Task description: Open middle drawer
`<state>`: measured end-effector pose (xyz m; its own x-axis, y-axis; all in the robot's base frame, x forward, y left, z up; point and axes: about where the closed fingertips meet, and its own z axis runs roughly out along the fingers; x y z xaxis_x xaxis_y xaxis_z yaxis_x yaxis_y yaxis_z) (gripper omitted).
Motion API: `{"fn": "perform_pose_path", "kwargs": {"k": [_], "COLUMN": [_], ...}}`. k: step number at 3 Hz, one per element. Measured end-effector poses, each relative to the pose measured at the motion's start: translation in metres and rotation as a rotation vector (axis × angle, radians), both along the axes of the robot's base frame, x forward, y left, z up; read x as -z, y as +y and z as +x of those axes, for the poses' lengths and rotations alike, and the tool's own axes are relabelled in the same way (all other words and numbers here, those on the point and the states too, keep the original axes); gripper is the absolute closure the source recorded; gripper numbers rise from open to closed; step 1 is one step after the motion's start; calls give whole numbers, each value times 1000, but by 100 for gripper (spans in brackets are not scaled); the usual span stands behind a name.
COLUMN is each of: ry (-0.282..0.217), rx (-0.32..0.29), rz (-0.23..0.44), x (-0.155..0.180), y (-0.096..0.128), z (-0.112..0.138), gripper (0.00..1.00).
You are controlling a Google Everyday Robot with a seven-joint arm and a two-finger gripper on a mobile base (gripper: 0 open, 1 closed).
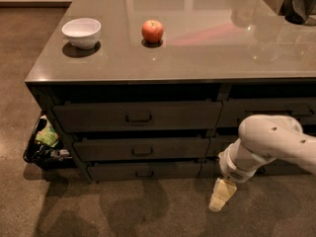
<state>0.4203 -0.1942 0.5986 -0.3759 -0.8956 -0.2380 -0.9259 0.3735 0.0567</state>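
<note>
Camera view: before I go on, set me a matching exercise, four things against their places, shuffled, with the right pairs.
1 white bowl
2 apple
3 middle drawer
4 pincer

A low, near the floor, in front of the drawers
B countertop, near its left end
C between the taller drawer front and the thinnest drawer front
D countertop, right of the white bowl

Pairs: 1-B, 2-D, 3-C, 4-A.
</note>
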Motion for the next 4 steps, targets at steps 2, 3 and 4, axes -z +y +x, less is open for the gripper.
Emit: {"fn": "perform_pose_path", "kwargs": {"k": [2,3,4], "ry": [-74,-99,-99], "rx": [101,158,158], "rz": [-10,5,5], "x": [62,67,67], "y": [35,41,41], "z": [2,10,10], "gripper": [0,0,0]}}
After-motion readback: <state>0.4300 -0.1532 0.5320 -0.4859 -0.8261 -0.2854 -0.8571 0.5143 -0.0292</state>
